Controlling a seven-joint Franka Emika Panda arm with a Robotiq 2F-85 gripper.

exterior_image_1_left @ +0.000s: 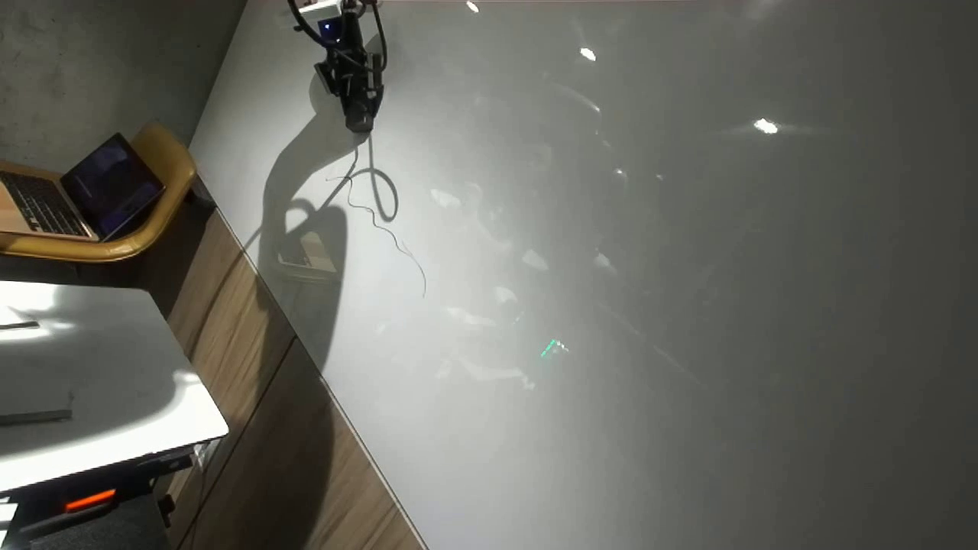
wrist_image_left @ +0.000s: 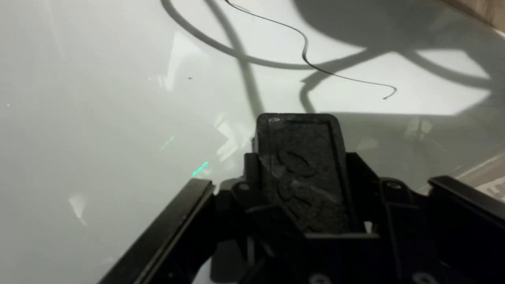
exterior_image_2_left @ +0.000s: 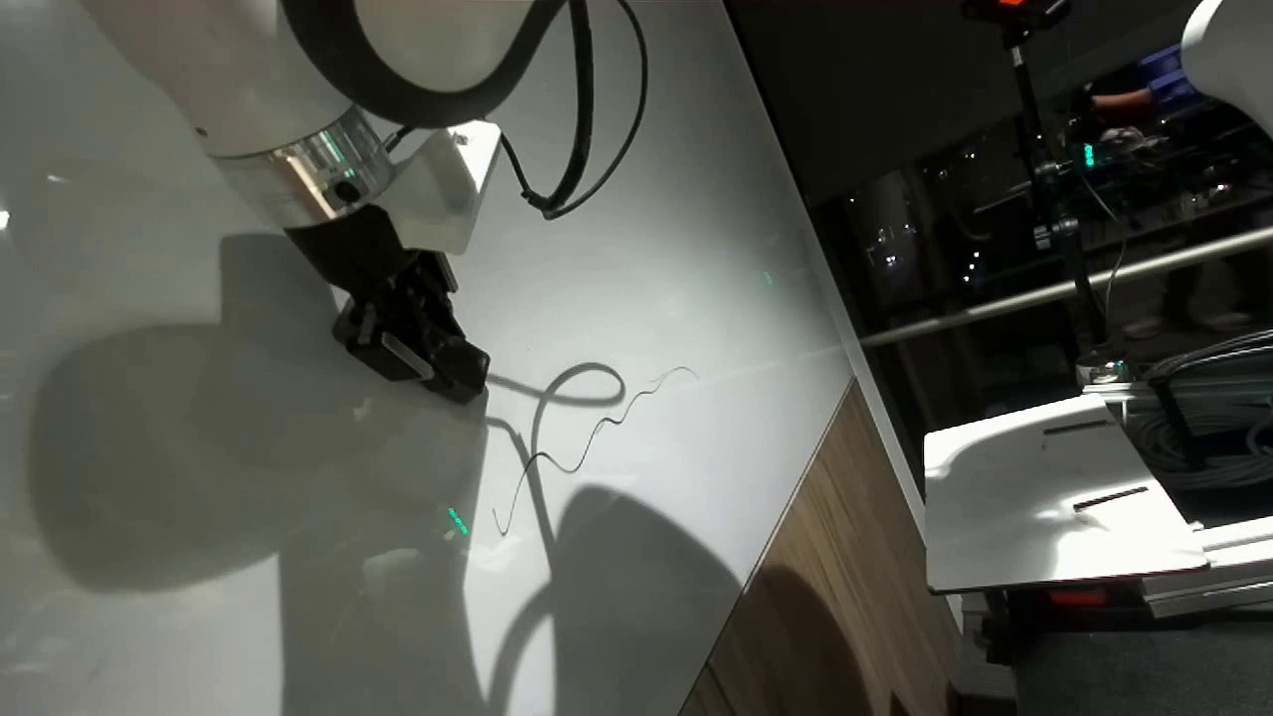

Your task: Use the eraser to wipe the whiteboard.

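1. Clasps the eraser (wrist_image_left: 302, 138) by both sides in the gripper (wrist_image_left: 303, 173)!
2. Holds it close to the whiteboard (exterior_image_1_left: 649, 275), near the squiggle (wrist_image_left: 304, 55) in both exterior views!
3. Can't tell whether touching.

In the wrist view, my black gripper (wrist_image_left: 303, 173) is reaching in from 6 o'clock and pointing toward 12. I am clamping its two fingers (wrist_image_left: 251, 169) in a grip, one pressing in from 9 o'clock and the other from 3, the pair standing apart. The gripper's dark side bars (wrist_image_left: 171, 221) are flaring toward 7 and 4 o'clock. In an exterior view, I am holding the white arm (exterior_image_2_left: 239, 80) on a slant, its body running from 11 o'clock down toward 5, with the silver wrist ring (exterior_image_2_left: 303, 174) sitting just above the gripper. In both exterior views, I am aiming the gripper downward, between about 5 and 6 o'clock.
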